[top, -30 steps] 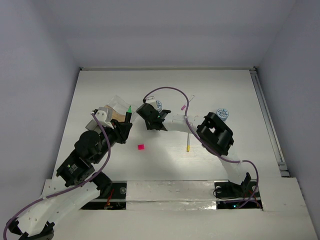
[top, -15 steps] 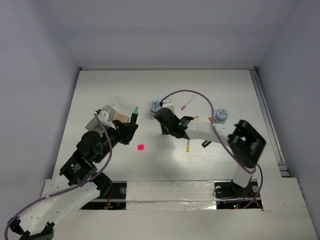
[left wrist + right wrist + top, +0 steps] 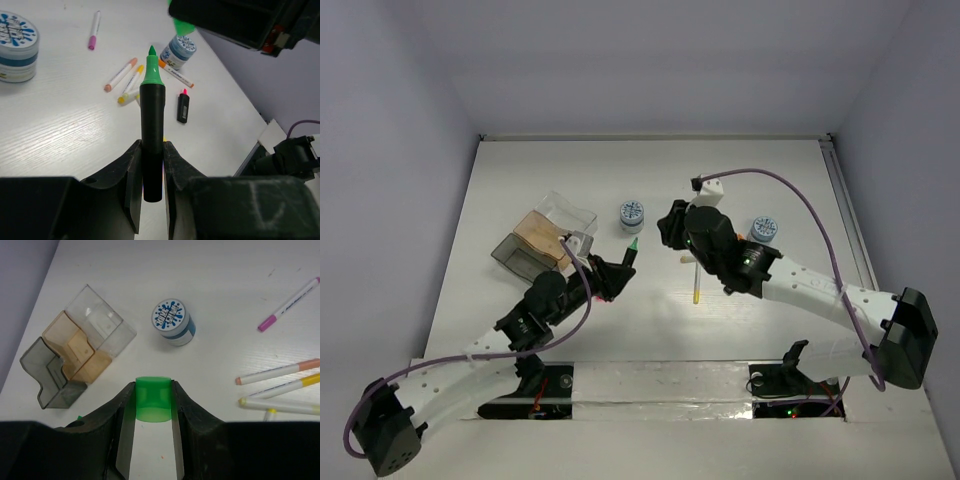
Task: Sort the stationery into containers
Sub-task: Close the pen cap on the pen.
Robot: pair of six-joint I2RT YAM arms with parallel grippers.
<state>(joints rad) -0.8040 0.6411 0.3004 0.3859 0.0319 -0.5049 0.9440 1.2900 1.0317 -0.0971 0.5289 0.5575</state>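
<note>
The left gripper (image 3: 152, 150) is closed on a marker (image 3: 151, 110), with one finger pressing each side of its lower barrel. The marker has a black, round body and a green end that narrows to a sharp point. It stands upright across the fingers. From the top camera, this gripper is above the table (image 3: 770, 180), near its middle, and the green point is directed upwards.

The right gripper (image 3: 153, 390) is closed on a green cap (image 3: 153, 402), a short, slightly transparent cylinder held between the two fingers. In the left wrist view the cap is a blurred green shape above and beyond the marker's point, apart from it.

Under the right gripper, to the left, stand the containers (image 3: 60, 385). They are three small trays joined in one cluster: a clear one farthest away, a tan one in the middle and a smoky grey one nearest.

Just beside the clear tray stands a round jar (image 3: 172, 322), white on top with a blue pattern and a blue rim. A second jar stands further right.

Several thin white pens (image 3: 277, 372) with pink, orange and yellow tips lie loose on the right. A short black marker with a pink tip (image 3: 183, 106) lies near them.
</note>
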